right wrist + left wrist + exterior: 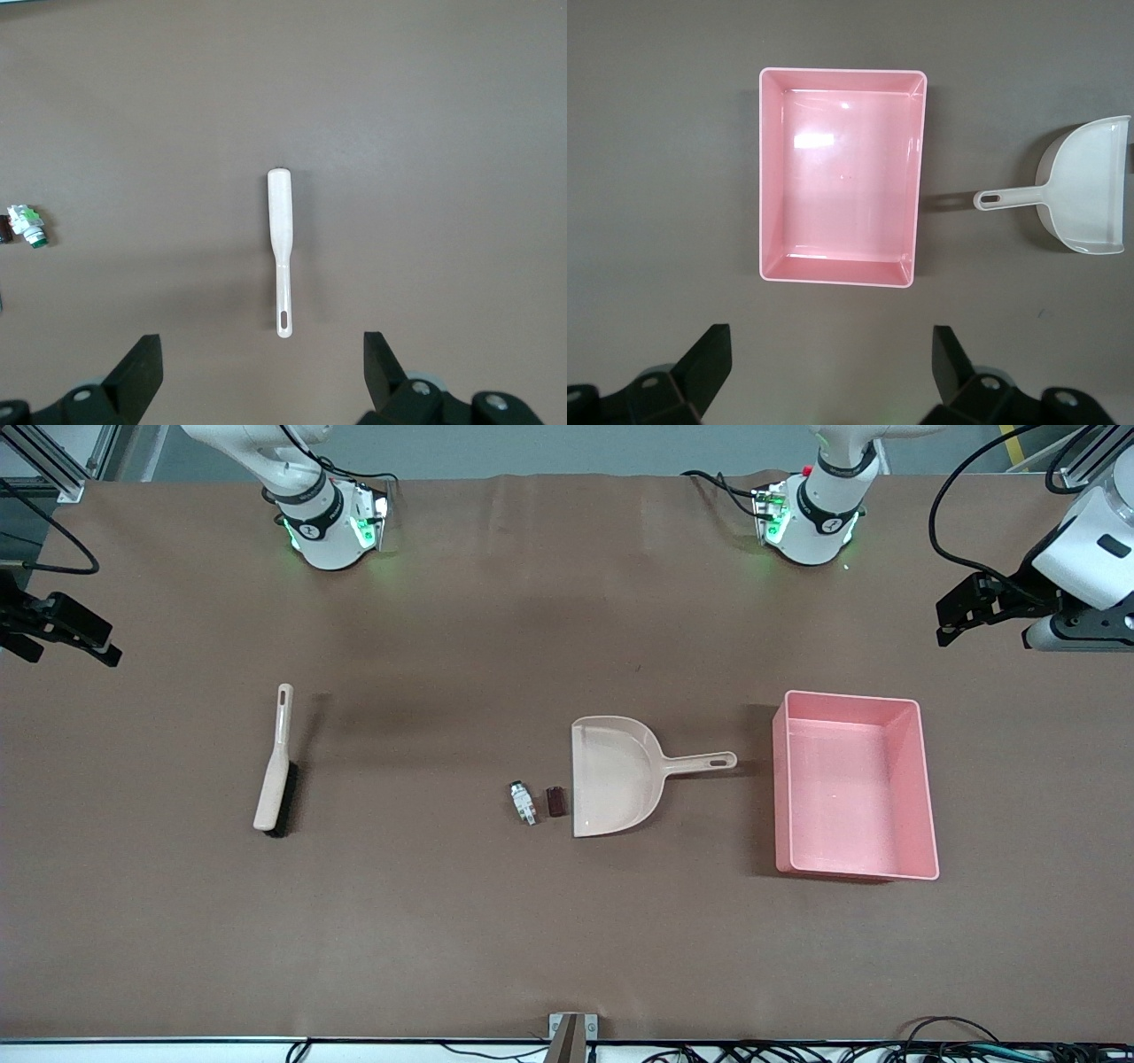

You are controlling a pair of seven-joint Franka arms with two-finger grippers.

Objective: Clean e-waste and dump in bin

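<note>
White-grey component (524, 802) with green marks, apparently; dark block (555, 801) beside; both grippers' fingers spread

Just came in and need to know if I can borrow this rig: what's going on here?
Nothing is being handled yet. Both arms wait with open grippers: the left gripper over the table near the pink bin, the right gripper at the other end near the brush. Two e-waste pieces lie on the table beside the dustpan mouth. The bin looks empty.
</note>
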